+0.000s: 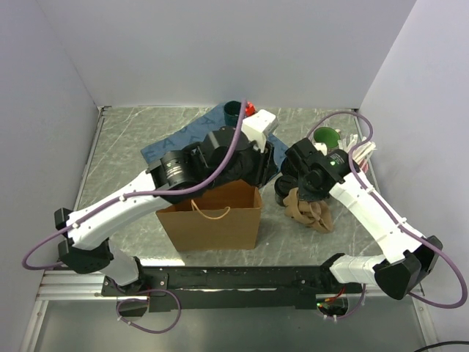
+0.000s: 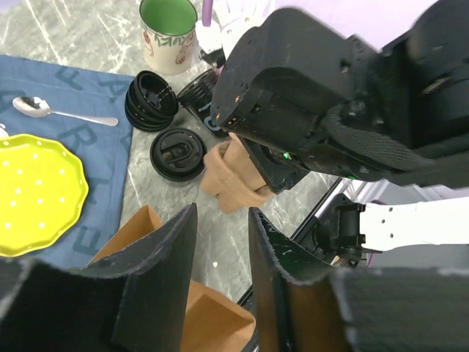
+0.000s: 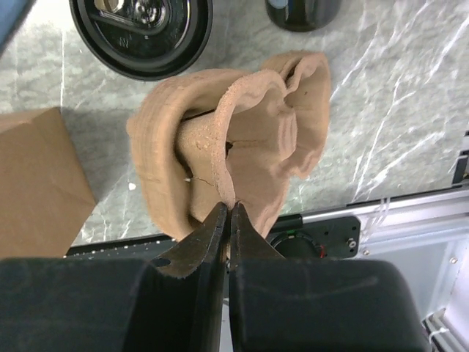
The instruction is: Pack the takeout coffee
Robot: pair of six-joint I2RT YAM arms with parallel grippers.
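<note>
A stack of open black bowls and two black coffee cups stand close together on the table in the left wrist view: one seen lid-up [image 2: 177,152], and one with white lettering [image 2: 199,94] partly under the right arm. My right gripper [image 3: 227,207] is shut on the rim of the brown pulp carrier [image 3: 234,132], which is crumpled and sits beside the cups [image 3: 143,29]. In the top view the carrier [image 1: 311,213] lies right of the brown paper bag [image 1: 216,216]. My left gripper [image 2: 221,214] is open and empty, above the bag's right edge [image 2: 212,315].
A mug with a green inside [image 2: 168,33] stands behind the cups. A yellow plate [image 2: 37,191] and a spoon [image 2: 44,108] lie on a blue cloth [image 2: 88,88] to the left. The table's front rail [image 1: 242,277] runs close in front of the bag and carrier.
</note>
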